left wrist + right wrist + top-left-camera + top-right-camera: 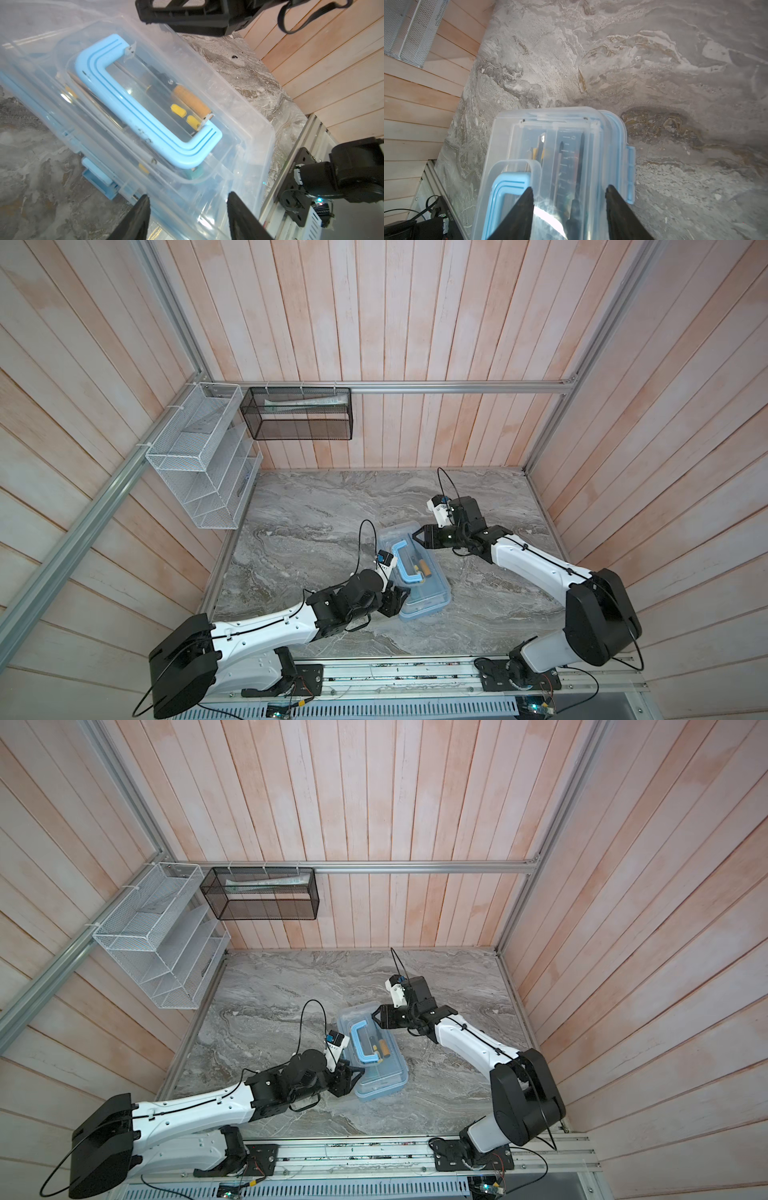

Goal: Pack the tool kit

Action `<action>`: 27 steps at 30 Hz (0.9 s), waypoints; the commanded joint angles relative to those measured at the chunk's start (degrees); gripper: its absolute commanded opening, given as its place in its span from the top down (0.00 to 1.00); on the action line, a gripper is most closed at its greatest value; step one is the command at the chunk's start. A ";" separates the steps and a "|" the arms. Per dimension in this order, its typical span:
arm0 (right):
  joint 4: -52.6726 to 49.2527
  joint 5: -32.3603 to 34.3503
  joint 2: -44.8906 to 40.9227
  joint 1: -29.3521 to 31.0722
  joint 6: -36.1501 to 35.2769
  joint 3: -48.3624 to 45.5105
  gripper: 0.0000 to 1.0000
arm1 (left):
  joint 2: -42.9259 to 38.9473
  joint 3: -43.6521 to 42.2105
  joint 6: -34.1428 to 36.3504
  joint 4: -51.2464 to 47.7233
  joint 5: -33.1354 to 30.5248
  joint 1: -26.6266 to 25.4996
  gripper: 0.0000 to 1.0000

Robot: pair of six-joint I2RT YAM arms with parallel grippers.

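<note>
Table point(332, 506): grey marble; the kit lies mid-table between my two arms.
Tool kit point(424, 610): pale blue box, clear lid on, set at an angle.
Left jaws: parted over the box's near end, gripping nothing.
Right jaws: parted over the far end, empty; I cannot tell whether they touch the lid.
Handle point(133, 109): blue, folded flat on the lid.
Tools: cork-handled tool point(191, 101) and yellow-tipped pieces point(178, 110) inside.

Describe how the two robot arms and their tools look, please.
The left arm and right arm have glossy white shell links with black joints and bulky black shoulder housings. A thin black cable runs along each and loops at the wrist. The left tool and right tool end in black, pointed, wedge-shaped fingers.
</note>
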 commanded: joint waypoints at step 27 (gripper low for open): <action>2.21 -7.64 -1.04 0.70 -1.18 -1.46 0.47 | -8.13 -20.84 6.54 13.76 -9.84 5.59 0.00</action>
